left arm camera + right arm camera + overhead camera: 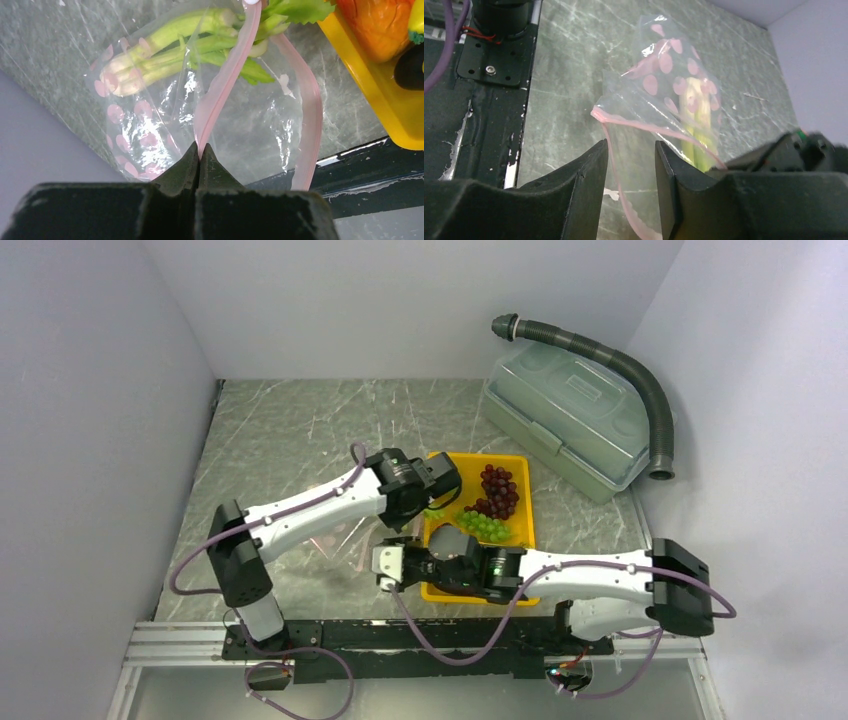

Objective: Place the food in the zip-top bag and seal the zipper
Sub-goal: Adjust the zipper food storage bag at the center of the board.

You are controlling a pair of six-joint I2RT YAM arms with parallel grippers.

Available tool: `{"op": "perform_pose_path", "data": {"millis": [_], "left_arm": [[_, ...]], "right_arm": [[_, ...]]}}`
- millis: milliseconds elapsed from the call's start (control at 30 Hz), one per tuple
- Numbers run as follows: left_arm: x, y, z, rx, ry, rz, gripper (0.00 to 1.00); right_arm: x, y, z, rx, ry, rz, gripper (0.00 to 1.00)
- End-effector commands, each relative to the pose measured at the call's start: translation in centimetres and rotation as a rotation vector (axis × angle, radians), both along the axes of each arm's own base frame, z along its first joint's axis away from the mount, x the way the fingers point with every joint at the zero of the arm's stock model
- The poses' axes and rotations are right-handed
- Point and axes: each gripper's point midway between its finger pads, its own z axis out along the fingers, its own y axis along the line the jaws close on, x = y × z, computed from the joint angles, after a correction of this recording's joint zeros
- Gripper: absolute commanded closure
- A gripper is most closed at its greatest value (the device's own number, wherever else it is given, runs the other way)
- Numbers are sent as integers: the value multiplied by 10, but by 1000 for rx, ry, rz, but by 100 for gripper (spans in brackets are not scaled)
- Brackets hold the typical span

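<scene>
The clear zip-top bag (pixel 250 125), printed with pink dots, lies left of the yellow tray (pixel 370 85), its mouth gaping. Green leafy stalks (pixel 170 45) are partly inside it, their leaves at the mouth. My left gripper (pixel 200 150) is shut on the pink zipper (pixel 225 80) strip and holds that edge up. My right gripper (pixel 631 147) is open, with the other zipper edge (pixel 614 152) hanging loosely beyond its empty fingers. The stalks (pixel 696 115) show through the bag (pixel 664 75). Dark red grapes (pixel 497 490) and green grapes (pixel 485 526) lie in the tray (pixel 525 465).
A red-orange pepper (pixel 380 20) and a dark eggplant (pixel 410 67) sit in the tray's near corner. A translucent lidded box (pixel 570 420) and a grey ribbed hose (pixel 640 380) stand at the back right. The black mounting rail (pixel 489 100) runs along the near edge.
</scene>
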Motion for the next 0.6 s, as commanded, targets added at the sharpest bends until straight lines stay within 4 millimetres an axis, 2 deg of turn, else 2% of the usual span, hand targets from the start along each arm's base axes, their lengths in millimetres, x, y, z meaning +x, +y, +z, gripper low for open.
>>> {"op": "perform_pose_path", "data": {"millis": [0, 267, 367, 433, 567], "left_arm": [[13, 3, 26, -119, -95, 46, 100], [18, 14, 42, -257, -166, 101, 100], [18, 19, 49, -319, -199, 124, 100], [18, 20, 54, -360, -218, 135, 100], [16, 19, 66, -455, -251, 149, 100]], "right_arm": [[4, -17, 26, 86, 43, -85, 55], [29, -49, 68, 203, 168, -349, 47], [57, -67, 78, 232, 225, -576, 42], [72, -74, 83, 231, 274, -682, 42], [102, -85, 82, 250, 447, -824, 44]]}}
